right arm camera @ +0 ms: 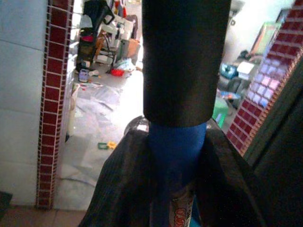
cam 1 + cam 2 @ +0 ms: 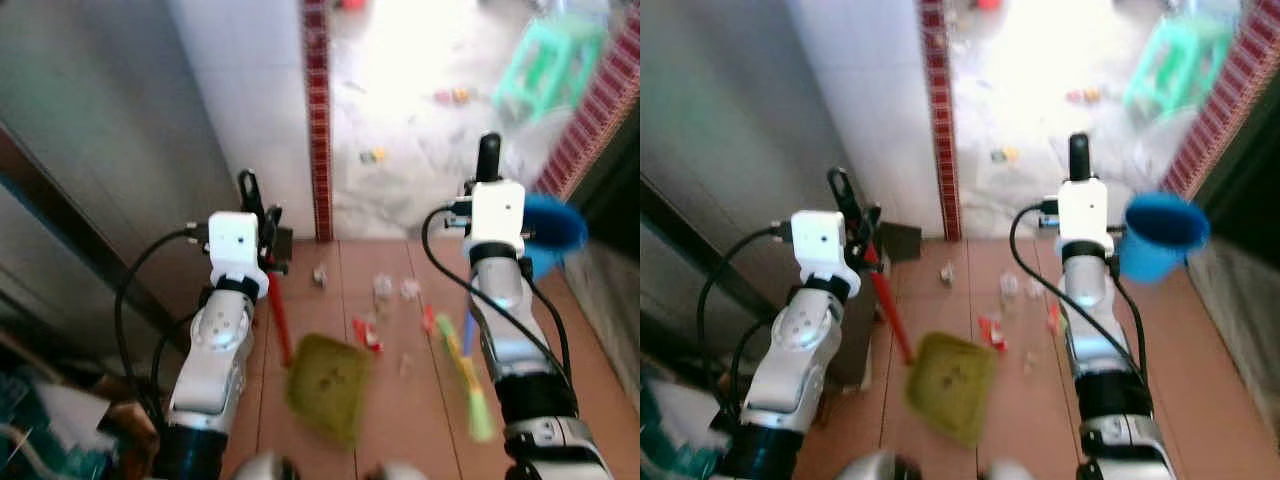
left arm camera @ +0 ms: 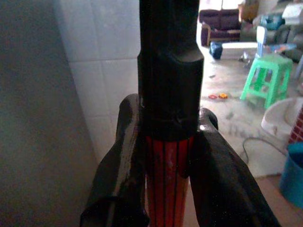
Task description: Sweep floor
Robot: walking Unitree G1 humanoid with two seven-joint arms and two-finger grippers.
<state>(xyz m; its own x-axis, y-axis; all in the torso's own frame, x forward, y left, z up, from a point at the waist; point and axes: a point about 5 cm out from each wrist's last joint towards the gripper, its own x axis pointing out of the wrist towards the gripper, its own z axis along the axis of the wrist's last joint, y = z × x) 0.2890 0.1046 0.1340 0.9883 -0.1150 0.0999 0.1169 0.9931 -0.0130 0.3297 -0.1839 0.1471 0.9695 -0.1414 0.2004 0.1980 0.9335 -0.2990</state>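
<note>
your left gripper (image 3: pixel 165 142) clenches the dustpan's ribbed red handle (image 3: pixel 166 175) between both jaws. your right gripper (image 1: pixel 176 156) grasps the broom's smooth blue handle (image 1: pixel 175 146). the flat green dustpan (image 2: pixel 330 385) rests on the terracotta tile floor (image 2: pixel 400 400).

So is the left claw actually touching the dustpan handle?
Touching. In the left wrist view, both fingers of the left claw press against the red dustpan handle.

One green plastic dustpan (image 2: pixel 327 385) with a red handle lies on the near terracotta floor. One broom with green and yellow bristles (image 2: pixel 464 372) stands to its right. One blue plastic bucket (image 2: pixel 1162 236) sits at the right. One green plastic stool (image 2: pixel 549 62) stands far right. Roughly half a dozen small litter scraps (image 2: pixel 383 289) lie scattered between dustpan and broom; exact number unclear through blur.
</note>
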